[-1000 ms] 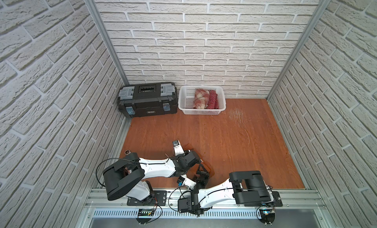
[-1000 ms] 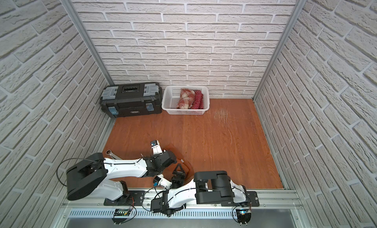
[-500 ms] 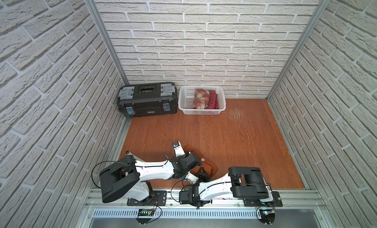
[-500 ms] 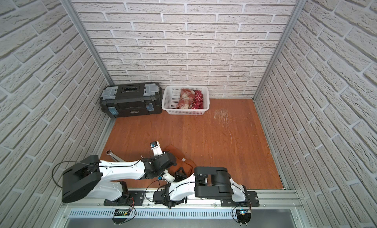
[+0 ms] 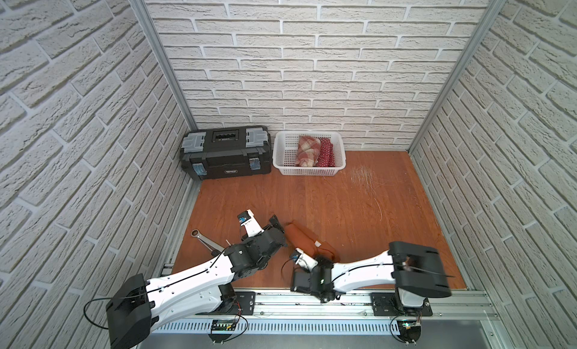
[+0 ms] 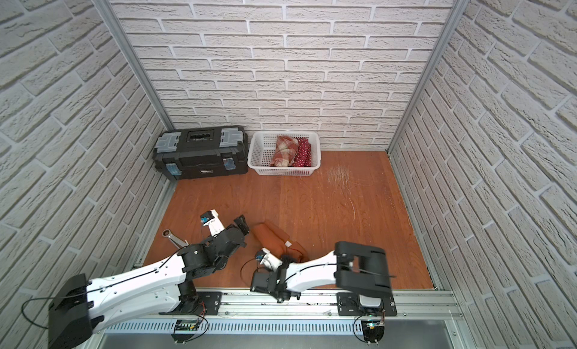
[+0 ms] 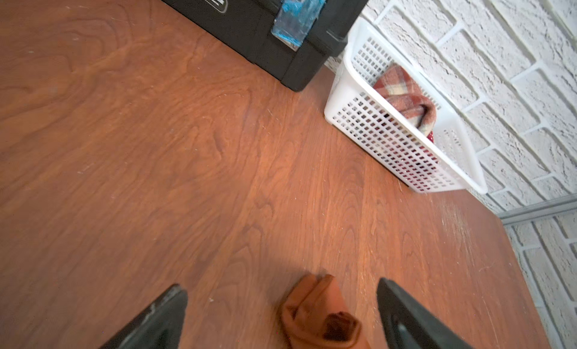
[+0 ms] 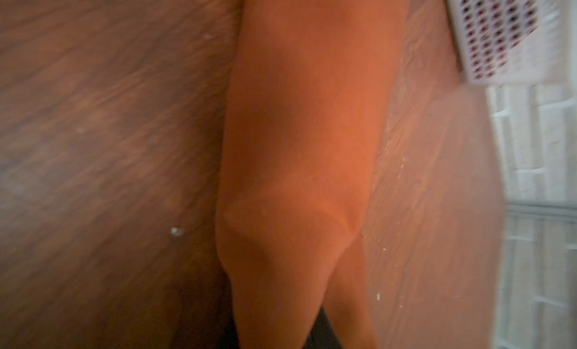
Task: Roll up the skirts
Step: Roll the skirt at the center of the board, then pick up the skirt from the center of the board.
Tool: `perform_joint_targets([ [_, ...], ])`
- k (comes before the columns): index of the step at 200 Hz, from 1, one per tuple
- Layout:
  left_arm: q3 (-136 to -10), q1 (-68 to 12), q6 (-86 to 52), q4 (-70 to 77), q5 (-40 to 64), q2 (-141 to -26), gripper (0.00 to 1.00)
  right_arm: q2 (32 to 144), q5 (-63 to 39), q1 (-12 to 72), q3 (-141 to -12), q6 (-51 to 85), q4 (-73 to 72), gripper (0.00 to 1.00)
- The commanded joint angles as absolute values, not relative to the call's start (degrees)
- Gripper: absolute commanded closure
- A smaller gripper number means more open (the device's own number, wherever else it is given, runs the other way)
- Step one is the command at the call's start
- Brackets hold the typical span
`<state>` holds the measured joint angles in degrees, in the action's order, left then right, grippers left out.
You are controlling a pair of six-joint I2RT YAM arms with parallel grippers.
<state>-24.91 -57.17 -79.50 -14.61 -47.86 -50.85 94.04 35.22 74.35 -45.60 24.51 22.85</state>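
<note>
Left wrist view: left gripper (image 7: pixel 281 286) gapes wide, raised clear of one end of the soft, rolled rust-orange skirt (image 7: pixel 315 313) on the smooth wooden table (image 7: pixel 187 175). Right gripper (image 5: pixel 324 257) pinches its other end. Plaid skirt (image 5: pixel 307 150) and polka-dot skirt (image 5: pixel 326 152) fill the white lattice basket (image 5: pixel 278 158) beyond bare tabletop.

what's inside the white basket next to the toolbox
Two rolled-up skirts lie side by side in the white basket: the red-and-cream plaid skirt and the dark red polka-dot skirt. The basket floor beneath them is covered, so anything under them cannot be seen.
</note>
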Motion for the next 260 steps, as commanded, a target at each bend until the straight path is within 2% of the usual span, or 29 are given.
perform_joint_targets([
  [1, -22.95, -57.77, -80.77, -18.19, -49.67, -50.78, 0.02, 86.94, 5.62, 64.02, -36.79, 25.73, 13.71, 0.98],
  [16, -22.53, -59.34, -82.59, -16.96, -49.83, -52.83, 0.02, 85.8, -0.85, 60.04, -34.6, 26.85, 11.04, 0.98],
  [22, -22.41, -60.23, -83.05, -15.57, -49.84, -54.02, 0.02, 86.43, -0.56, 59.6, -34.45, 27.81, 10.58, 0.98],
  [43, -22.6, -63.44, -85.22, -9.7, -49.83, -59.73, 0.02, 93.14, -5.31, 57.27, -35.77, 29.65, 10.51, 0.98],
  [53, -23.54, -64.84, -86.06, -7.99, -49.96, -62.78, 0.02, 95.58, -12.22, 53.86, -33.11, 32.33, 4.86, 0.98],
  [75, -24.87, -66.13, -85.26, -0.48, -49.82, -69.31, 0.02, 97.13, -14.37, 51.3, -29.22, 36.89, -0.56, 0.98],
  [88, -25.14, -66.29, -85.21, 3.62, -49.83, -72.45, 0.02, 98.11, -19.6, 48.86, -25.95, 39.45, -7.67, 0.97],
  [142, -22.43, -62.82, -86.43, 21.52, -50.7, -83.75, 0.02, 101.44, -19.09, 48.6, -27.51, 38.51, -6.07, 0.98],
  [173, -22.91, -57.27, -85.39, 31.25, -43.71, -92.77, 0.02, 100.76, -18.72, 48.52, -27.45, 38.21, -5.17, 0.98],
  [207, -23.14, -56.02, -84.9, 41.23, -41.03, -101.34, 0.02, 101.61, -18.62, 48.53, -28.02, 38.05, -4.86, 0.97],
  [238, -21.08, -56.6, -84.71, 49.22, -37.0, -103.19, 0.03, 100.89, -16.67, 48.52, -29.11, 37.4, -2.22, 0.98],
  [260, -20.18, -57.16, -81.98, 50.56, -32.12, -102.27, 0.09, 100.5, -16.65, 48.37, -29.91, 37.18, -1.36, 0.98],
])
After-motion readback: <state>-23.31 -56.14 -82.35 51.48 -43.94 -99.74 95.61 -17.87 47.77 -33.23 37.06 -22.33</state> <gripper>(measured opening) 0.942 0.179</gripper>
